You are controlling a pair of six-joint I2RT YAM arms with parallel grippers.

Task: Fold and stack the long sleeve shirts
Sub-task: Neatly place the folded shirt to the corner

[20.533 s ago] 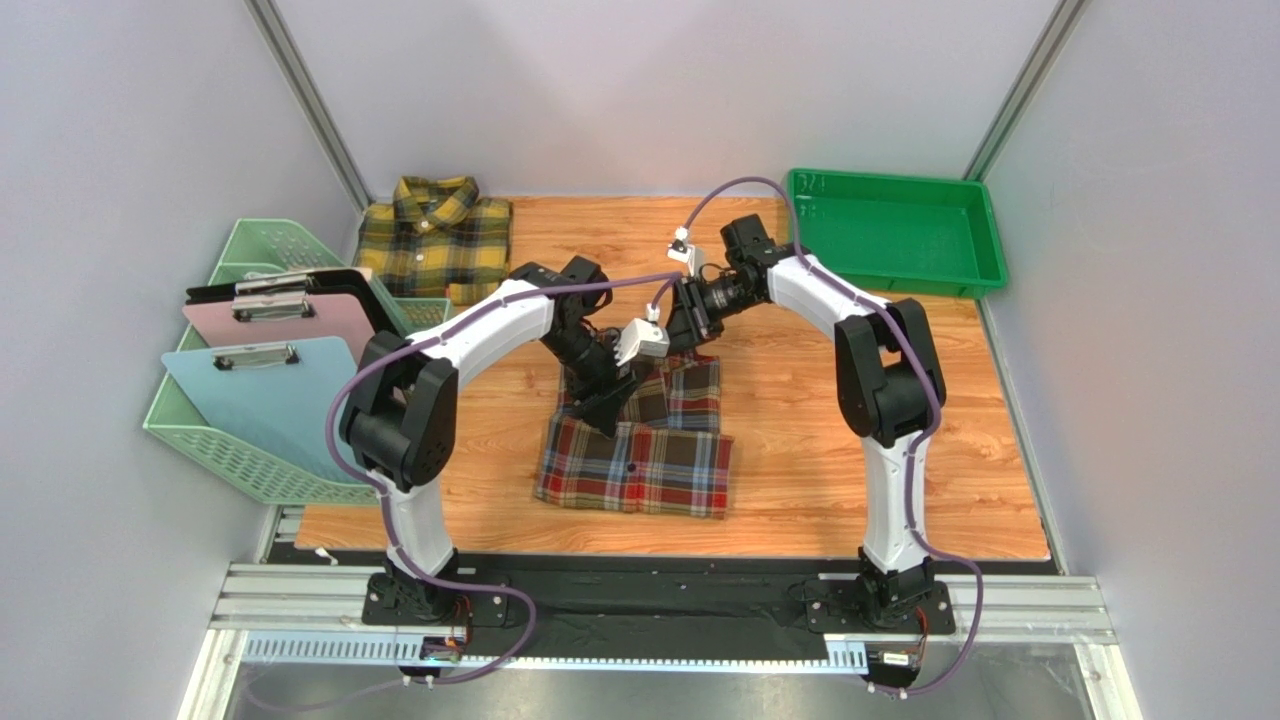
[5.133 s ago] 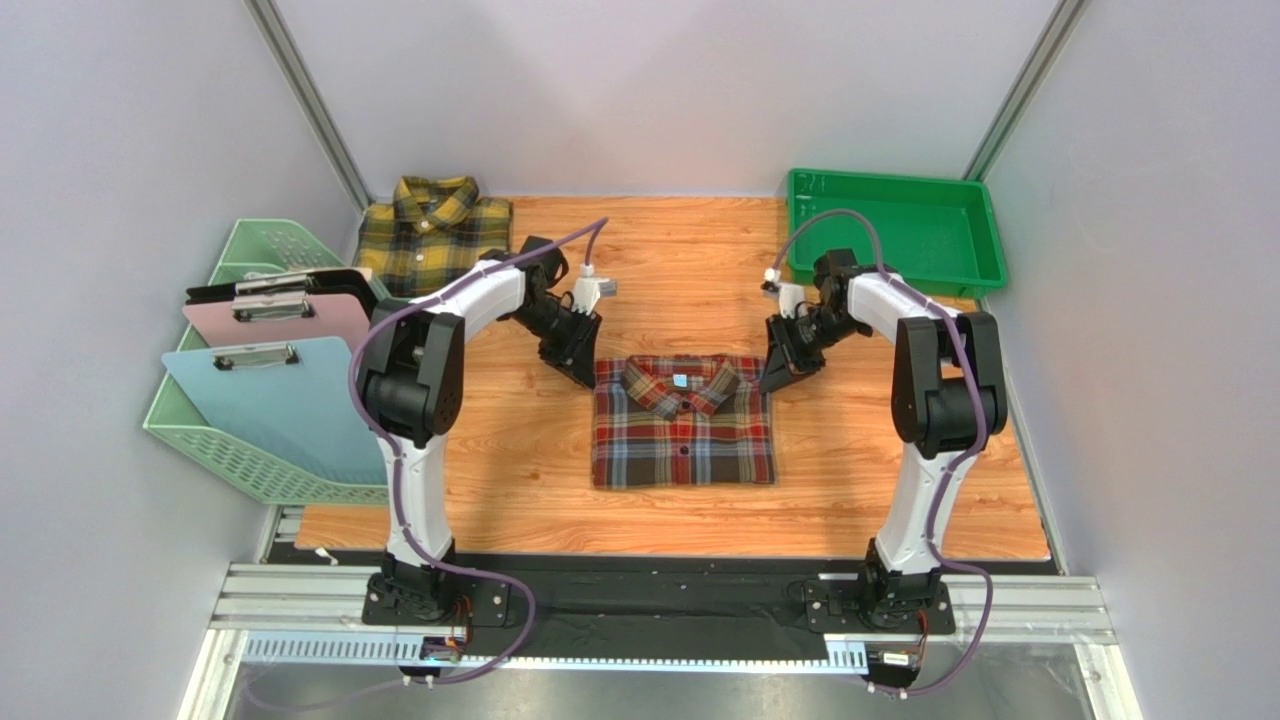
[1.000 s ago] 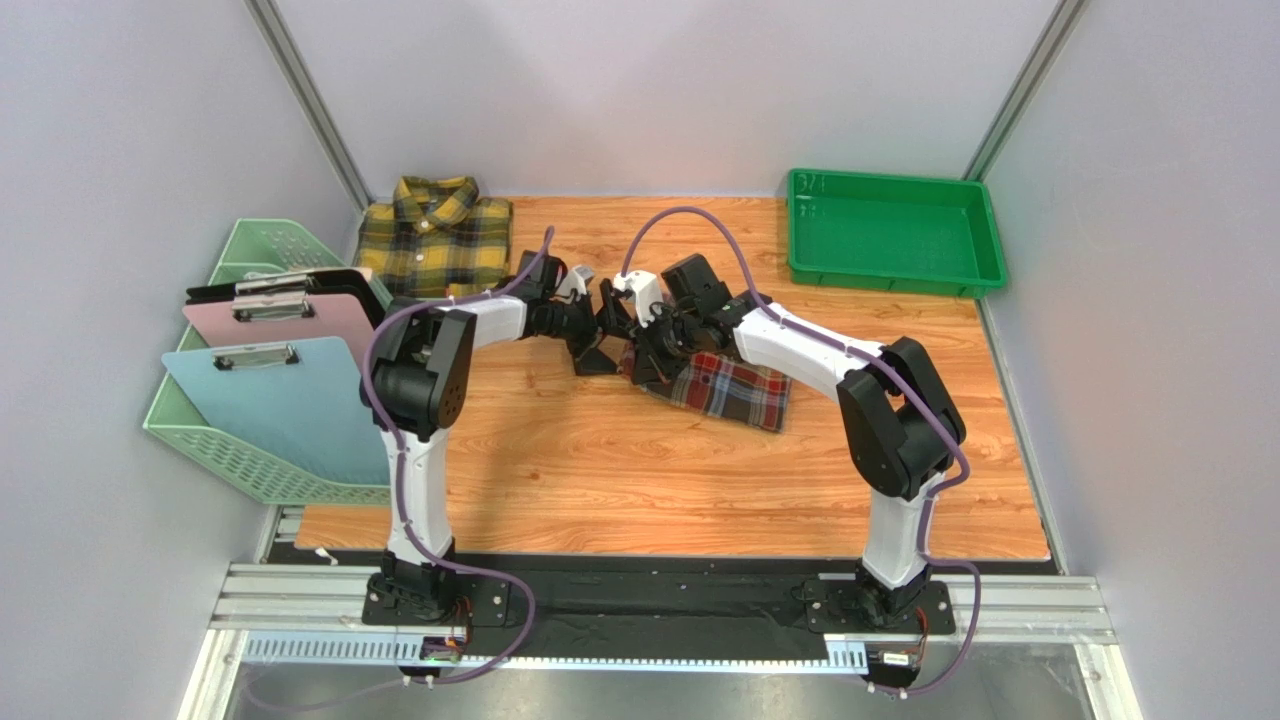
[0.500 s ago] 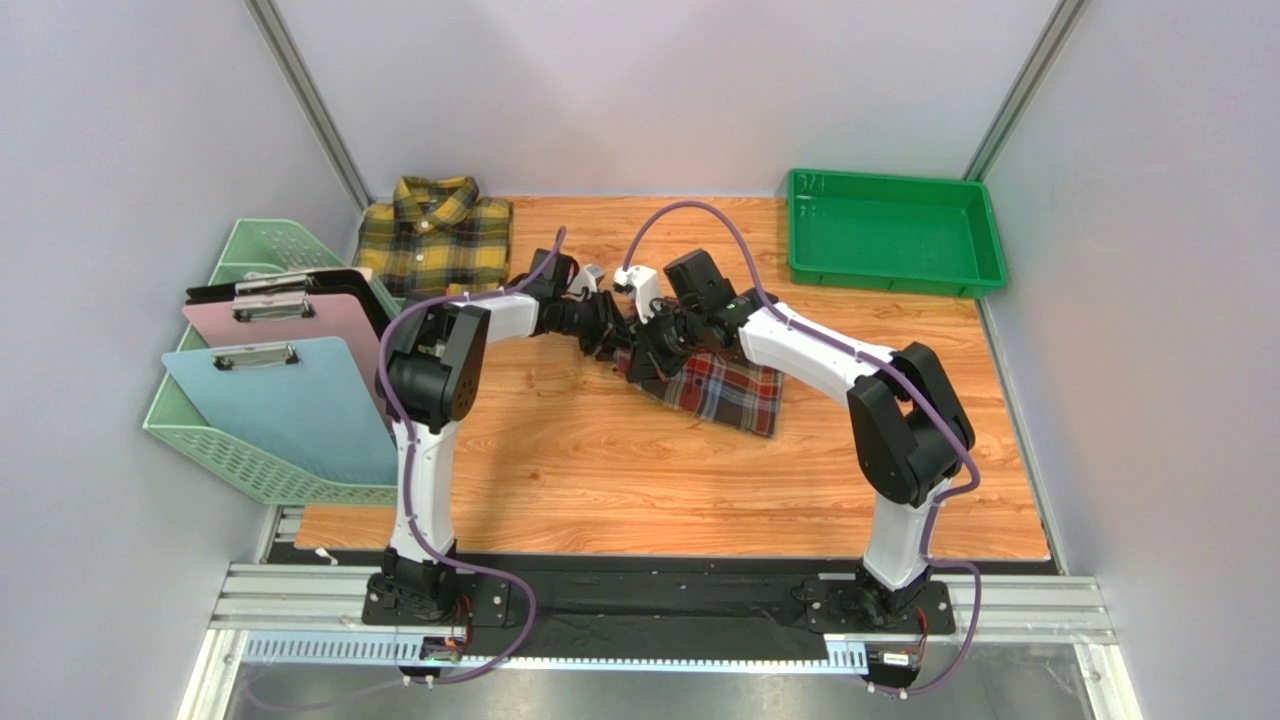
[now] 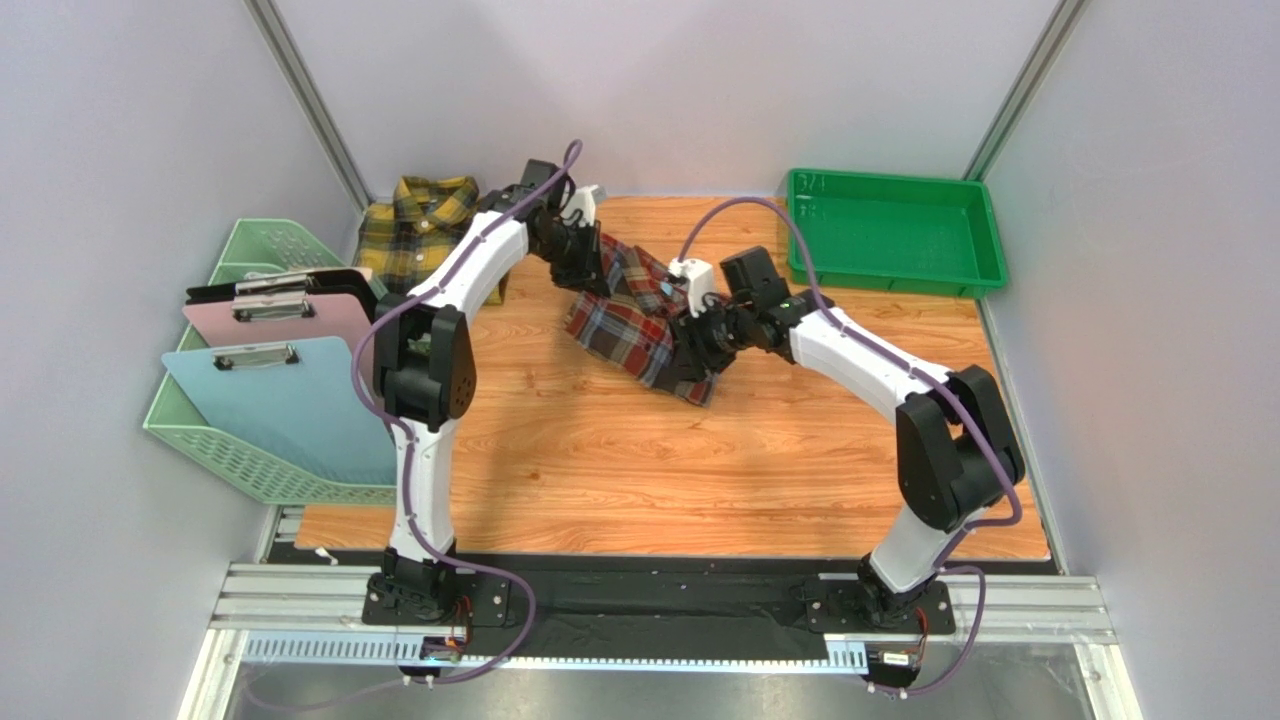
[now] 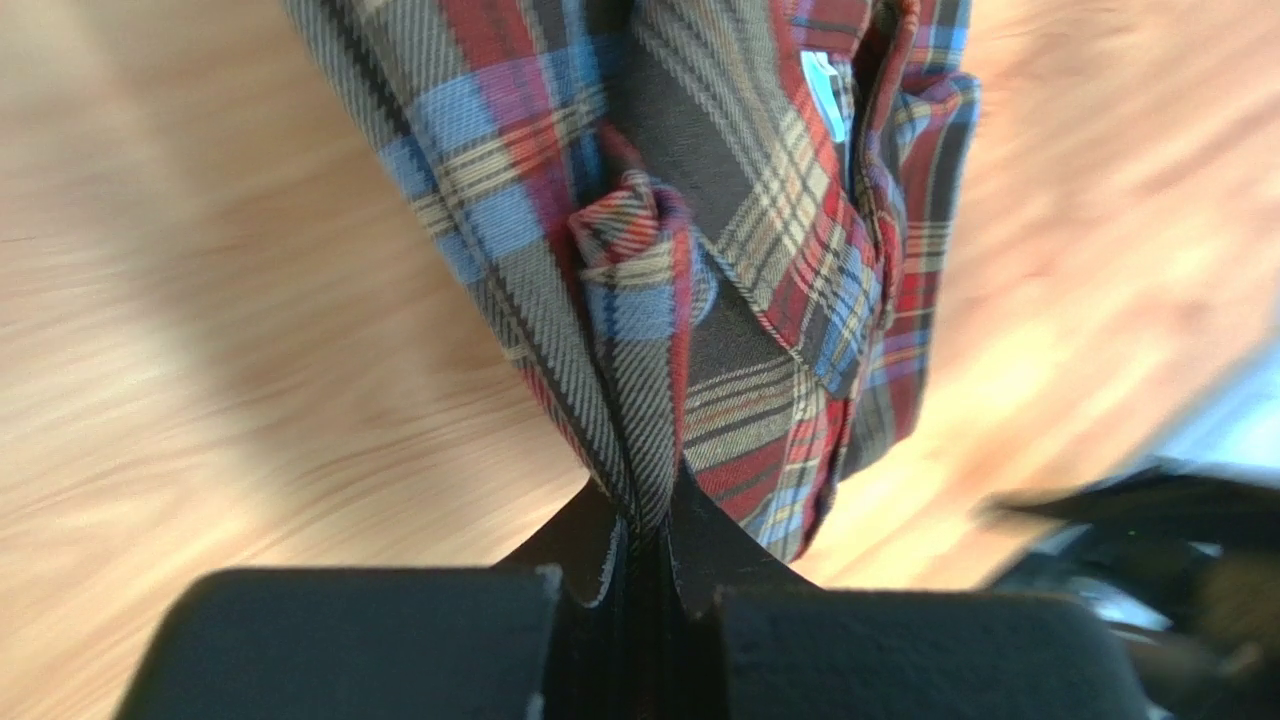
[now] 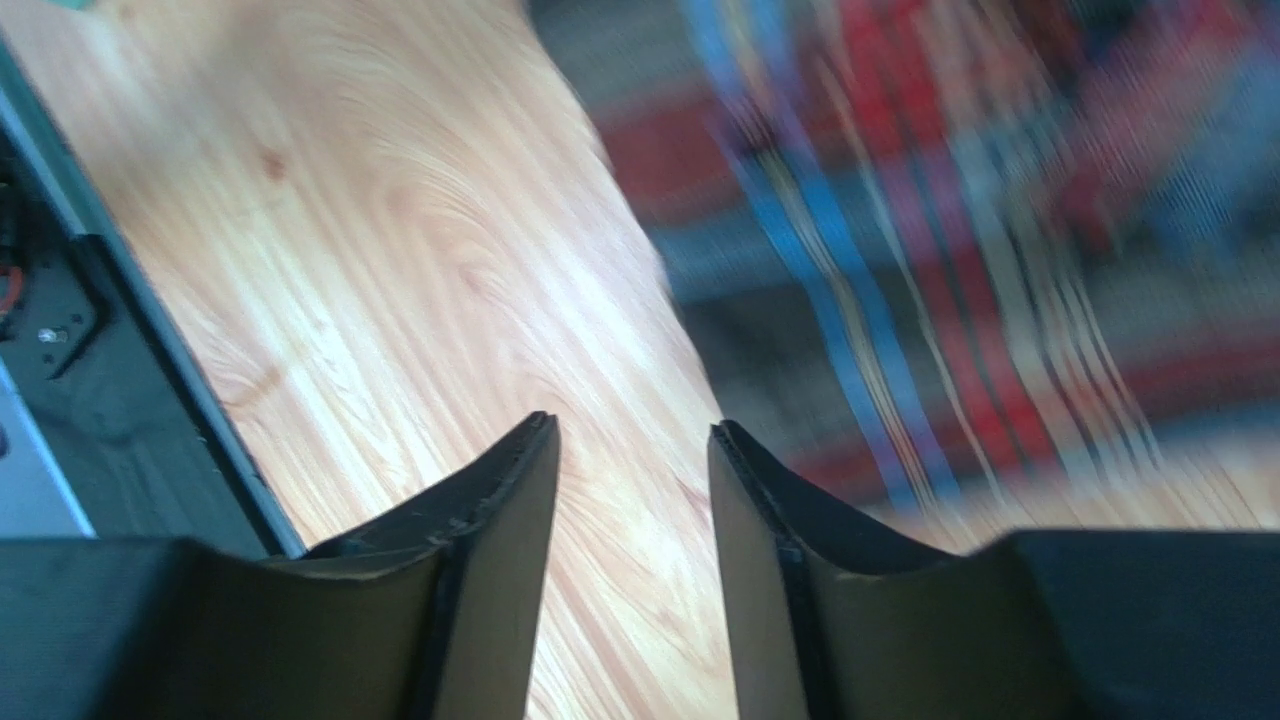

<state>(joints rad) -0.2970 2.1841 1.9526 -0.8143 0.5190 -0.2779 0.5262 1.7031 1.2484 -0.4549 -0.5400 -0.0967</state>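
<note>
Start at the near side of the red check shirt (image 5: 628, 312). Your right gripper (image 5: 700, 351) sits at its near-right corner, low over the table (image 5: 646, 465). The right wrist view shows the jaws spread, with wood grain between them and blurred plaid just beyond, so this gripper holds nothing. The folded shirt hangs slantwise, with its far-left end raised and its near-right end lowest. I cannot tell whether that low corner touches the boards.

At the raised far-left end is your left gripper (image 6: 646, 518). Its jaws are pressed together on a bunched ridge of cloth beside the collar, and the shirt's weight seems to hang from that one pinch. That likely explains the tilt. It also puts the fold at risk, because a single-point hold lets the layers sag open.

Farther left of the red shirt, in the back corner, the yellow check shirt (image 5: 428, 222) lies folded flat. I judge it to be the base of the stack — which is why you carry the red one toward it. The green tray (image 5: 902, 281) stands well apart to the far right of the red shirt.

For the set-down, consider supporting the drooping corner with your open gripper, so the red shirt lands square on the yellow one.
</note>
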